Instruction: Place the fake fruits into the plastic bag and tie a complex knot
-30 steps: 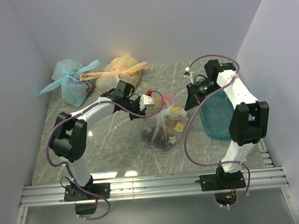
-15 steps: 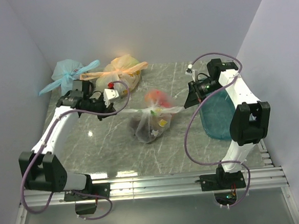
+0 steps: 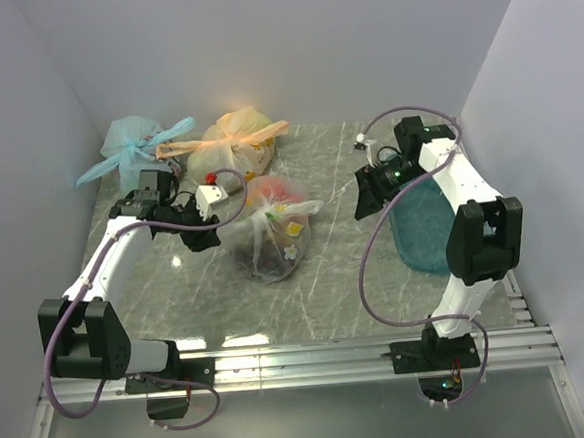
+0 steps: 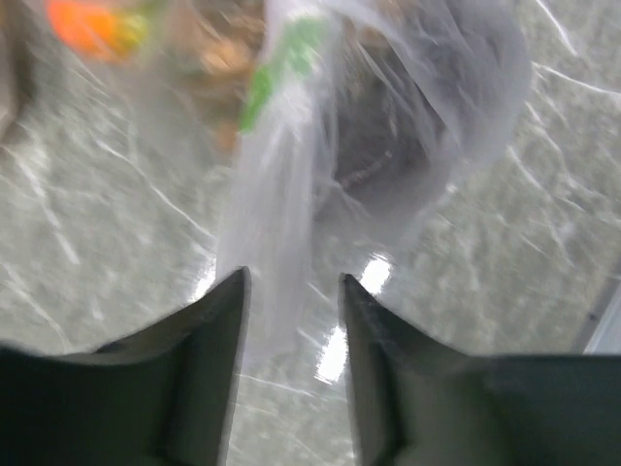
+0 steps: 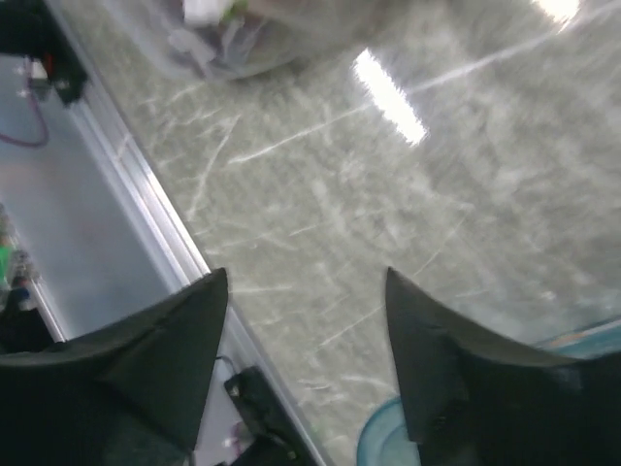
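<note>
marbled counter [image 3: 198, 306], glossy. left hand [image 4: 291, 282] just left of the plastic bag [image 3: 272, 245]: jaws apart, crinkly clear handle strand loose between them, likely parted to free it. right hand [image 5: 306, 277] well right of bag, spread wide, empty. fake fruits [image 3: 278, 192] sat bunched inside the thin film. beyond bag: tied blue bag [image 3: 138, 165] and orange bag [image 3: 232, 143].
</note>
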You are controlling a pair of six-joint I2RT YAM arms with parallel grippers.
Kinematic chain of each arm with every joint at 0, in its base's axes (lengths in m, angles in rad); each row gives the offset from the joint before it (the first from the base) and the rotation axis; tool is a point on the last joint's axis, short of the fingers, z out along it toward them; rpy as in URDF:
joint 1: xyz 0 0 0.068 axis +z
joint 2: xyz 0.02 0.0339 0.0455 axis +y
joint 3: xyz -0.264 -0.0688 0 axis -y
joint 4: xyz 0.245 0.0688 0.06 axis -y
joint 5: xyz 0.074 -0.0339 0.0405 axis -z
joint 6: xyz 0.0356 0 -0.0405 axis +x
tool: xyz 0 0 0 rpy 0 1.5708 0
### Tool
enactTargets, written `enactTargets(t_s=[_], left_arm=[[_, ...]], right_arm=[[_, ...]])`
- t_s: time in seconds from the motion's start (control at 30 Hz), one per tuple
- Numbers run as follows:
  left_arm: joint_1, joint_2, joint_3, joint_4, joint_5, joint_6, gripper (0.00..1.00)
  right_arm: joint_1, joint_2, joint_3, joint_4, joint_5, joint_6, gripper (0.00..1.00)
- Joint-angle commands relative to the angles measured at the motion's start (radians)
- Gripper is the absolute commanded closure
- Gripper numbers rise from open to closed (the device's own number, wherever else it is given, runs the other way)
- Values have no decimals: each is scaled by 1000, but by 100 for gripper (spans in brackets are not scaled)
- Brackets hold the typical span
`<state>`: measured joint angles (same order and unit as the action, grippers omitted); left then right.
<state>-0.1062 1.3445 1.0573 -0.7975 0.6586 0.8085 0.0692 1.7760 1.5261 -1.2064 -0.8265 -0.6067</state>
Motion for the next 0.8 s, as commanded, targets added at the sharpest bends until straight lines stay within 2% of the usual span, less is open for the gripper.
enactTargets(t_s=[0.0, 0.07, 0.1, 0.2, 0.37, 0.5, 0.63, 0.77], left_arm=[[-4, -19, 24, 107, 42, -55, 46], [-4, -22, 30, 103, 44, -39, 40], [-4, -22, 36, 98, 36, -37, 29], [-3, -13, 70, 78, 24, -51, 26], [11, -28, 86, 101, -7, -110, 24], [43, -47, 70, 150, -11, -179, 22], [46, -65, 35, 194, -33, -236, 21], [46, -65, 24, 173, -53, -224, 21]], right_arm=[[58, -50, 101, 134, 84, 67, 25], [119, -44, 150, 184, 169, 61, 24], [145, -41, 166, 198, 199, 30, 22], [236, -24, 207, 249, 320, -60, 20], [357, 49, 310, 168, 369, -201, 18], [420, 91, 324, 133, 417, -303, 19], [472, 140, 315, 116, 473, -335, 23], [483, 189, 313, 108, 501, -346, 27]])
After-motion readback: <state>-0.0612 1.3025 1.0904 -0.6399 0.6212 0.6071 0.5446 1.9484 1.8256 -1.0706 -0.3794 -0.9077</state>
